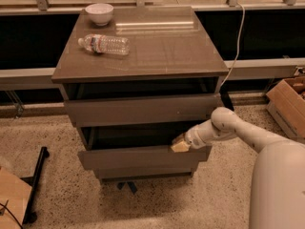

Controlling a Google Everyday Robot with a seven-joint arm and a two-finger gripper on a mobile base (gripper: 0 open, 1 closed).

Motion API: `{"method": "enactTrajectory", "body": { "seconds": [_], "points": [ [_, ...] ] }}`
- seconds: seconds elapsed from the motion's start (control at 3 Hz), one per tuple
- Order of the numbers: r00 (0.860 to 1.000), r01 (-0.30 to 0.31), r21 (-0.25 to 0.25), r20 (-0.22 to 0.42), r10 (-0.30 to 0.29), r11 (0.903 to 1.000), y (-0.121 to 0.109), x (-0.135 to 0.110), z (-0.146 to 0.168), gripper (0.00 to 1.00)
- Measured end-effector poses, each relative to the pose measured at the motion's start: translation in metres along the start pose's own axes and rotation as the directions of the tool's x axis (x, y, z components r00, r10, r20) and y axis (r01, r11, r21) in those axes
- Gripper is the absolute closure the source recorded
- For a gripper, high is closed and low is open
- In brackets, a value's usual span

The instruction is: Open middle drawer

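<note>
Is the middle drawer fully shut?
No, the middle drawer sits pulled out with its dark inside showing behind the front, and the gripper is at the front's upper right edge.

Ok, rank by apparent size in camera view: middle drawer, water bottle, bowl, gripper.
middle drawer
water bottle
bowl and gripper, at the drawer's right front edge: alike, bowl farther away, so unranked.

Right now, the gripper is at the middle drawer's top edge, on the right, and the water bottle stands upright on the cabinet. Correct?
Not quite: the camera view shows the water bottle lying on its side on the cabinet. The gripper is indeed at the middle drawer, as stated.
</note>
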State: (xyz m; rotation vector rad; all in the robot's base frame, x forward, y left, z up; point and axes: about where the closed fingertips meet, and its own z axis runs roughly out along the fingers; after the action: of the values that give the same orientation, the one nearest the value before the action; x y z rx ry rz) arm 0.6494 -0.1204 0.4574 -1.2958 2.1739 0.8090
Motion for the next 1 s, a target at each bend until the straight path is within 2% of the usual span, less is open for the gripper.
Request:
{"method": "enactTrajectory", "body": {
  "seconds": [0.33, 0.67, 1.0],
  "points": [
    [0.999, 0.03, -0.024, -0.021, -0.031, 0.9992, 0.0, -0.005, 0.003, 0.35],
    [0.997, 0.034, -0.019, -0.074, -0.035, 0.9993, 0.001, -0.002, 0.001, 0.12],
    [0.994, -0.004, 0.003, -0.107, 0.004, 1.0, 0.007, 0.01, -0.002, 0.0]
  ]
}}
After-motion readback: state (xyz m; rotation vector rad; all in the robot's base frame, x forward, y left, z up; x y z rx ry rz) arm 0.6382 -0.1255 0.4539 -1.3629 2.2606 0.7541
